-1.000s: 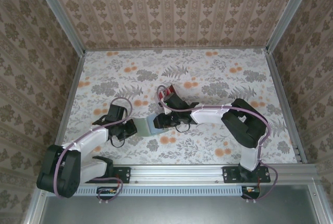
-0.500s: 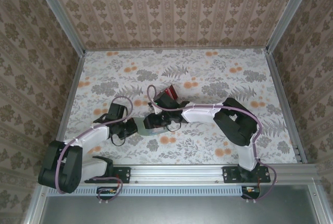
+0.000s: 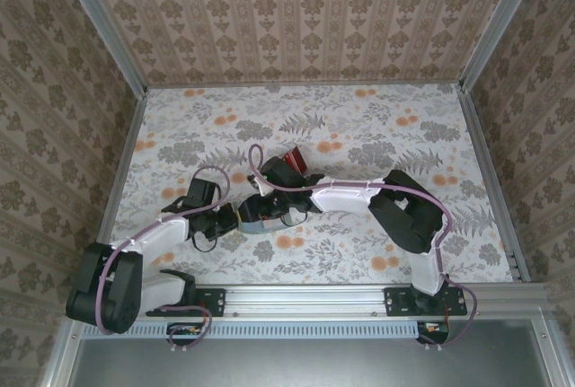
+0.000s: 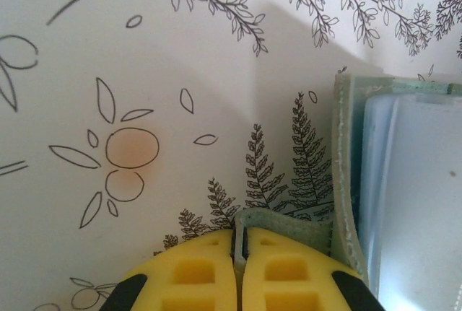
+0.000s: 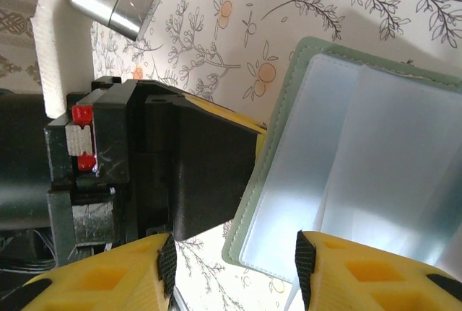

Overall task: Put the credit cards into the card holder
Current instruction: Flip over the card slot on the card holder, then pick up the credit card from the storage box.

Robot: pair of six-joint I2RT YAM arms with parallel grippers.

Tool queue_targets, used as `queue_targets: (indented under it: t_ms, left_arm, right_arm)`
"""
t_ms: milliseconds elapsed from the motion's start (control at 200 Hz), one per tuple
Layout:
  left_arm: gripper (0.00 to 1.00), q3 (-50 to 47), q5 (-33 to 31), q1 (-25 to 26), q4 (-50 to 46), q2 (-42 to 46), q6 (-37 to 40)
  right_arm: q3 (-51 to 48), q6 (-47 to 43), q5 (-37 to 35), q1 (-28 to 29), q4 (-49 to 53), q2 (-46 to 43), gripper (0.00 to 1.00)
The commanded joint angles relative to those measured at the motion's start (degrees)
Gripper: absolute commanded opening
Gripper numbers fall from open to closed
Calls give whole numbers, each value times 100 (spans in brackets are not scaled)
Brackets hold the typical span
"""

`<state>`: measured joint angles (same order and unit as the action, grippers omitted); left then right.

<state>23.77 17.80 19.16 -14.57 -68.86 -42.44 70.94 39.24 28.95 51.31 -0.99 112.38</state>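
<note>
Left gripper (image 4: 240, 242) clamps the wallet (image 4: 404, 181) flap; right gripper (image 5: 234, 259) is empty with jaws part open.
Left wrist: jaws closed on the green flap edge at 6 o'clock; pale pockets run up the 3 o'clock side. Right wrist: jaws apart at 6 o'clock with nothing between them; the open wallet lies just beyond, toward 2 o'clock, near corner at the gap. Top: both grippers meet left of mid table (image 3: 377, 127), toward the front; the cards (image 3: 292, 159) lie at 1 o'clock of the right gripper, near but apart. Likely best: left pins the flap flat, right fetches one card by a short edge and slides it in low along a pocket mouth.
</note>
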Motion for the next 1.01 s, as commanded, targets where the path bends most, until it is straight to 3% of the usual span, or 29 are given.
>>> queue_targets:
  t_ms: [0,295,395,505,825,1000]
  left_arm:
    - [0,-162,-325,71,153,-102,69]
    - [0,-101,-482,70,-220,198,92]
    - [33,-62,-523,46,-342,249,72]
    - [44,84,-563,53,-583,348,63]
    - [48,489,-930,-91,-1443,839,297]
    - [48,709,-831,-184,-1403,1000,419]
  right_arm:
    - [24,-215,-201,-66,339,-365,50]
    - [-346,-182,-524,-301,397,-527,50]
    - [-510,-223,-590,-410,414,-657,49]
    - [-661,-324,-704,-589,496,-897,49]
    - [-887,-919,-1307,-1533,1176,-1943,49]
    - [-433,-1300,-1623,-2240,1738,-1892,49]
